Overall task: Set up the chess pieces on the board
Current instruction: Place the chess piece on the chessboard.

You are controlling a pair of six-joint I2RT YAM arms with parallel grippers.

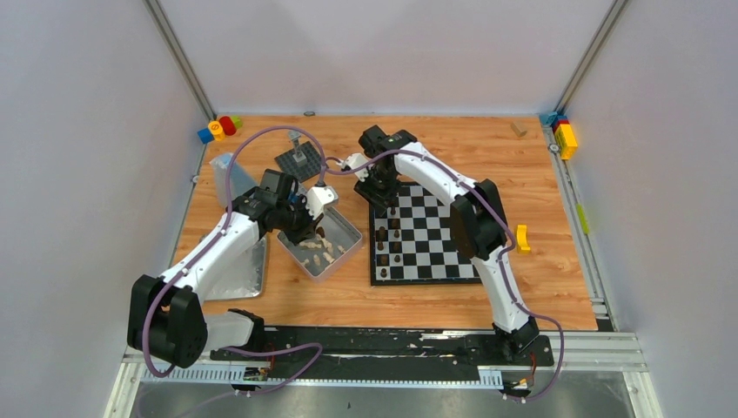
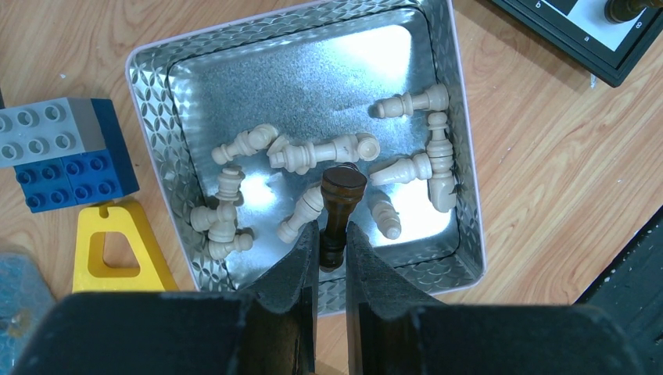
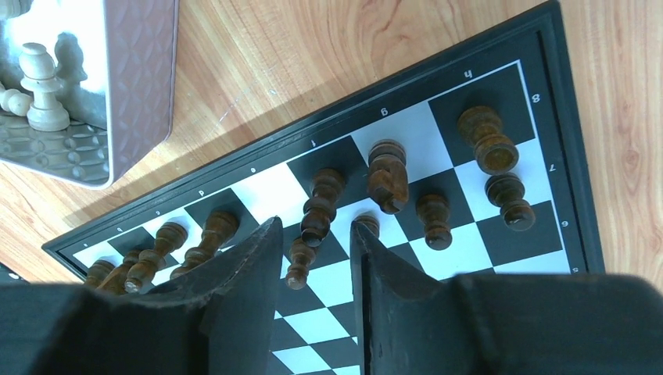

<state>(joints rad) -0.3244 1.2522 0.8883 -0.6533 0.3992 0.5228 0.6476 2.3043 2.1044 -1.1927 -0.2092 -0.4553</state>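
One dark brown piece is clamped tight in the left gripper over the tin of loose cream pieces, prob. picked out as the odd colour to go across. Right gripper hangs over the board, jaws apart either side of a standing pawn, apparently leaving it free beside the other dark pieces in their two rows. Border print reads 8, 7, 6 plus small file letters; no brand seen.

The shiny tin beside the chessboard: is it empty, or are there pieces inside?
Not empty. Cream pieces lie tipped over inside the tin, and the left tool grips a dark piece over it.
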